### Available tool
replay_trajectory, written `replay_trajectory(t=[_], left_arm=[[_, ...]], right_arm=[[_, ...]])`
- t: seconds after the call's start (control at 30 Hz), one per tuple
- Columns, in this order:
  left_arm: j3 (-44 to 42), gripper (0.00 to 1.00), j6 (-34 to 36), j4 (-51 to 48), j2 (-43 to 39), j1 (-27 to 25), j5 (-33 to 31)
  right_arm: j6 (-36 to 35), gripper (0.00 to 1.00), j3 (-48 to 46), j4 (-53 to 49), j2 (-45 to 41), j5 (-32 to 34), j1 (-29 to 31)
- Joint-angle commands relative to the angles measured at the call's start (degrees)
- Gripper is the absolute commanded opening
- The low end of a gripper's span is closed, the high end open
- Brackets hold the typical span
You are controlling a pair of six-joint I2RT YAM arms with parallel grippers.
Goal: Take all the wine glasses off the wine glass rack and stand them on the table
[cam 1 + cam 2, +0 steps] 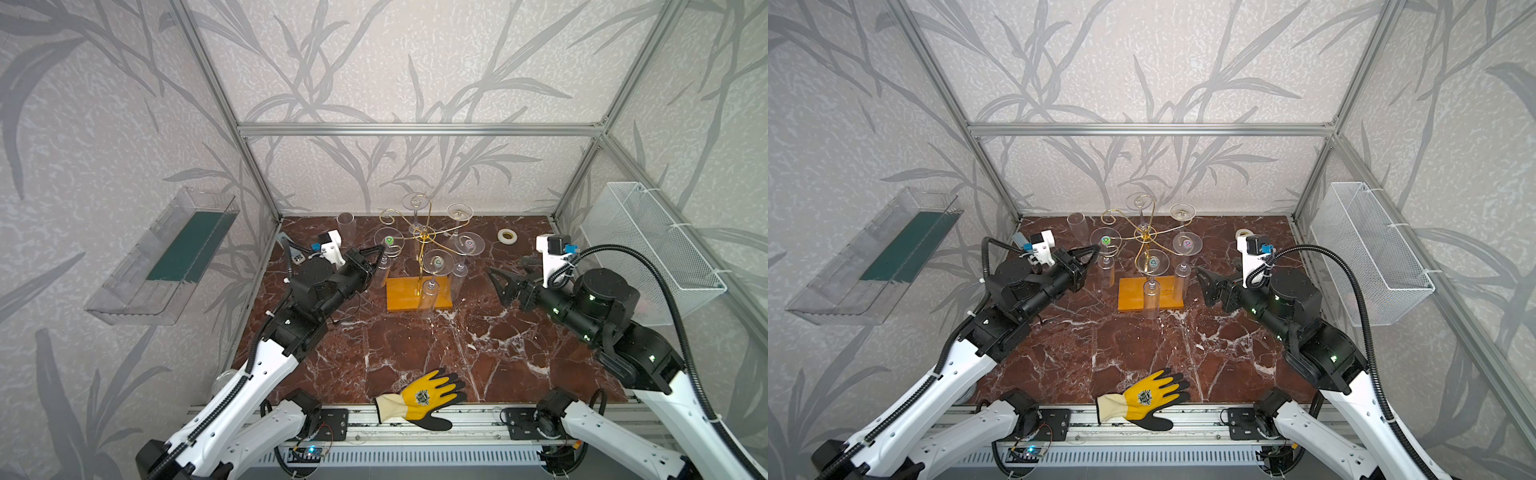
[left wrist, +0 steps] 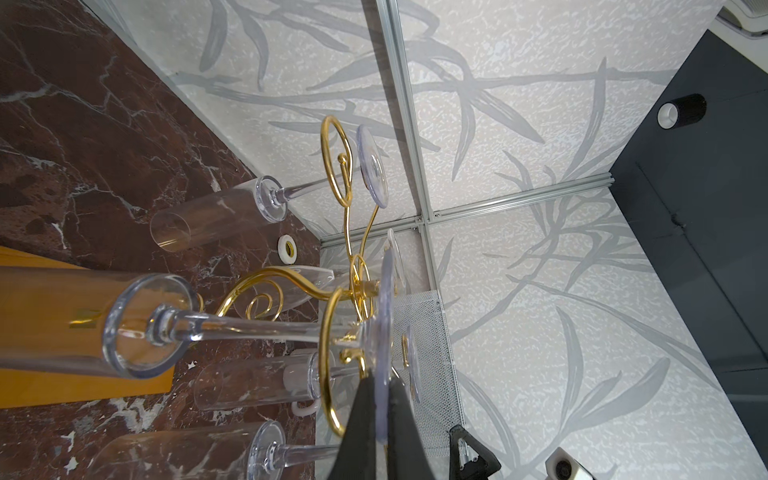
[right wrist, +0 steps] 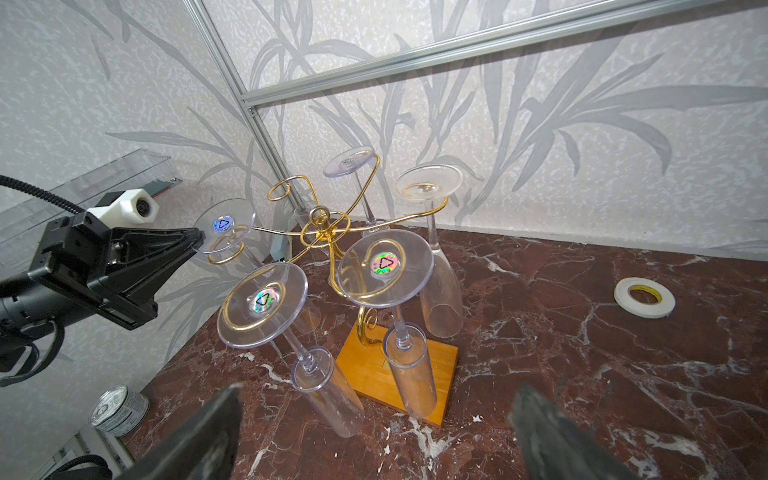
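Enclosure and fittings. Pale textured walls (image 1: 415,62) printed with grey leaf sprays close the back and both sides, joined by silver aluminium profiles (image 1: 415,129). The floor (image 1: 415,345) is a red-brown slab with white marble veining. In both top views a clear plastic shelf (image 1: 124,291) with a dark green strip (image 1: 187,249) hangs on the left wall, and a white wire-mesh basket (image 1: 648,249) on the right. Lighting is soft and even.

The wine glass rack (image 3: 328,239) is gleaming: glossy gold metal wire, smooth wooden base (image 3: 361,376), on a polished marble-look tabletop (image 3: 582,353).
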Motion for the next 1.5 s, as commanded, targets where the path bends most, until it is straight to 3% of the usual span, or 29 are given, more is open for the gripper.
replay_trajectory(t=[0.0, 0.3, 0.63, 1.27, 1.47], left_arm=[[3.07, 0.00, 0.36, 4.59, 0.87, -0.02, 1.55], [5.10, 0.00, -0.21, 5.41, 4.59, -0.39, 8.08], [2.68, 0.00, -0.17, 5.90, 3.91, -3.34, 10.30], [-5.20, 0.00, 2.73, -8.73, -11.04, -4.97, -0.92], [-3.40, 0.00, 7.50, -16.92, -15.25, -4.94, -5.80]], right_arm=[[0.22, 0.99, 0.19, -0.55, -0.47, 0.90, -0.22], [0.28, 0.99, 0.14, -0.61, -0.68, 1.08, -0.26], [0.25, 0.99, 0.36, -0.72, -0.80, 1.17, -0.26], [-0.46, 0.99, 0.60, -0.26, 0.24, -0.94, -0.27], [-0.59, 0.99, 1.35, 0.01, 1.14, -1.64, -0.23]])
